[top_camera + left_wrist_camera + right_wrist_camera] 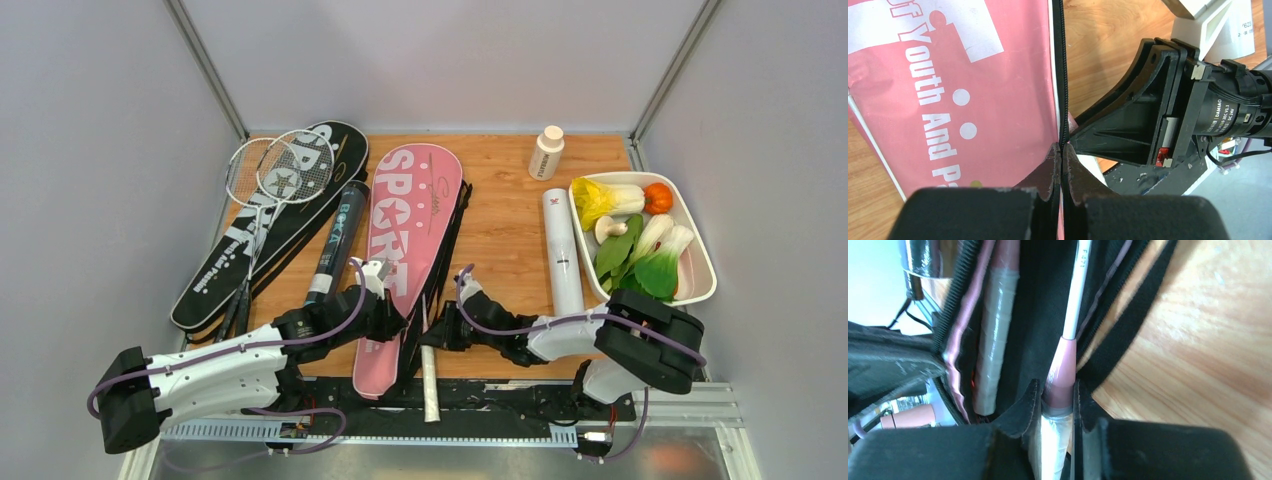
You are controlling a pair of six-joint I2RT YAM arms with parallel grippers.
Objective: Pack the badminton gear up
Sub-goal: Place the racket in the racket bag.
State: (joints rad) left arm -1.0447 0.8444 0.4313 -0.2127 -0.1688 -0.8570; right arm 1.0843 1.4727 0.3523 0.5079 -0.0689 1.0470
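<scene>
The right gripper [1056, 385] is closed on the pink racket [1062, 360], with one finger on each side of the pink cone where the shaft meets the taped handle. The racket lies only partly inside the open pink bag [973, 75]. Its long axis runs straight ahead of this gripper: the shaft points away into the bag and the handle comes back under the fingers. A second taped handle [993, 340] lies just to the left. The left gripper [1062, 150] is shut and, as far as I can judge, pinches the bag's edge. I see two risks: the cone is tapered, so the fingers may slide along it, and the zipper band [1138, 300] just to the right may catch the shaft if the flap slips free
</scene>
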